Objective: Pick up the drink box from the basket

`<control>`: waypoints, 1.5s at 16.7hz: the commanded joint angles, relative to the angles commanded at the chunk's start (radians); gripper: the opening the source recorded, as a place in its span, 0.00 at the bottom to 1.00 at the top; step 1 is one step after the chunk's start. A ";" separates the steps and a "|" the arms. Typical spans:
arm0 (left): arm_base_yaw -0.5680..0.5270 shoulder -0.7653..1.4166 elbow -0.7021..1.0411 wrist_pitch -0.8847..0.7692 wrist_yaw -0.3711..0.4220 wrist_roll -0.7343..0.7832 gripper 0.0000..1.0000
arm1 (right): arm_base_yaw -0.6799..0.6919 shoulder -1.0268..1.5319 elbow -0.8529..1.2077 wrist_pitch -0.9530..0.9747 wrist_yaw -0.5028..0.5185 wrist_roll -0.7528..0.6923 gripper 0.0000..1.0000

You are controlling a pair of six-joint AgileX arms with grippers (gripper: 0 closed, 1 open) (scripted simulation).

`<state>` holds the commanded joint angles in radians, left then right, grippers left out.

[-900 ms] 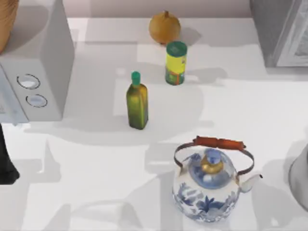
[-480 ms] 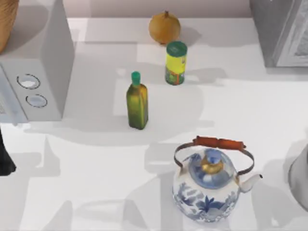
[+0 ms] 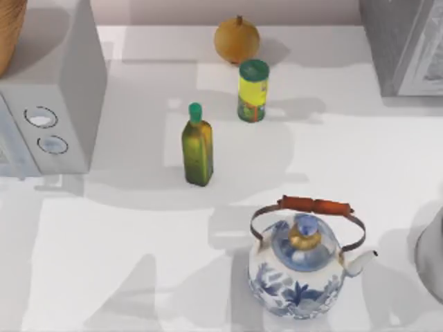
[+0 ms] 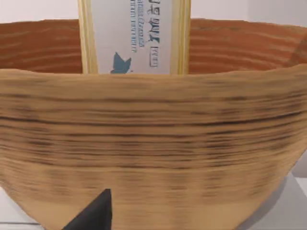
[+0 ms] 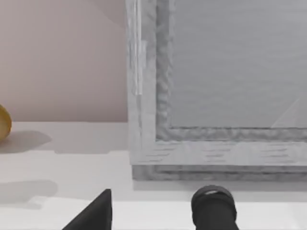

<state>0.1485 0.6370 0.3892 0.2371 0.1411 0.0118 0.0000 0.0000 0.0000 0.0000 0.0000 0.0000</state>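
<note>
The basket (image 4: 153,143) is a tan woven bowl right in front of my left wrist camera, and its curved edge (image 3: 7,34) shows at the top view's far left corner. The drink box (image 4: 134,36) stands upright inside it, its pale-yellow sides and white label rising above the rim; its top is cut off. A dark part of my left gripper (image 4: 96,214) sits low against the basket's outer wall. My right gripper (image 5: 93,214) is parked on the right, facing a grey cabinet.
A white microwave-like box (image 3: 55,104) stands under the basket at left. On the table are an onion-like ball (image 3: 237,39), a yellow-green can (image 3: 252,90), an olive bottle (image 3: 197,145) and a blue-white teapot (image 3: 301,266). The grey cabinet (image 3: 405,45) is at back right.
The dark piece of my left arm at the top view's left edge has slid out of that view, and the shadows on the near table have shifted.
</note>
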 joint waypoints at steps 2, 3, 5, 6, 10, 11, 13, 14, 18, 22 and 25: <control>0.027 0.140 0.093 0.052 0.031 0.002 1.00 | 0.000 0.000 0.000 0.000 0.000 0.000 1.00; 0.040 0.208 0.139 0.076 0.046 0.003 1.00 | 0.000 0.000 0.000 0.000 0.000 0.000 1.00; 0.062 0.338 0.225 0.121 0.075 0.004 1.00 | 0.000 0.000 0.000 0.000 0.000 0.000 1.00; 0.071 0.399 0.265 0.140 0.088 0.004 1.00 | 0.000 0.000 0.000 0.000 0.000 0.000 1.00; 0.098 0.586 0.389 0.199 0.127 0.003 1.00 | 0.000 0.000 0.000 0.000 0.000 0.000 1.00; 0.101 0.616 0.407 0.208 0.133 0.003 1.00 | 0.000 0.000 0.000 0.000 0.000 0.000 1.00; 0.105 0.646 0.427 0.217 0.138 0.003 1.00 | 0.000 0.000 0.000 0.000 0.000 0.000 1.00; 0.105 0.646 0.427 0.217 0.139 0.003 1.00 | 0.000 0.000 0.000 0.000 0.000 0.000 1.00; 0.101 0.634 0.434 0.217 0.136 0.005 1.00 | 0.000 0.000 0.000 0.000 0.000 0.000 1.00; 0.090 0.696 0.470 0.224 0.125 0.003 1.00 | 0.000 0.000 0.000 0.000 0.000 0.000 1.00; 0.076 0.763 0.521 0.240 0.112 0.003 1.00 | 0.000 0.000 0.000 0.000 0.000 0.000 1.00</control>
<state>0.2248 1.3997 0.9099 0.4769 0.2532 0.0148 0.0000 0.0000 0.0000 0.0000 0.0000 0.0000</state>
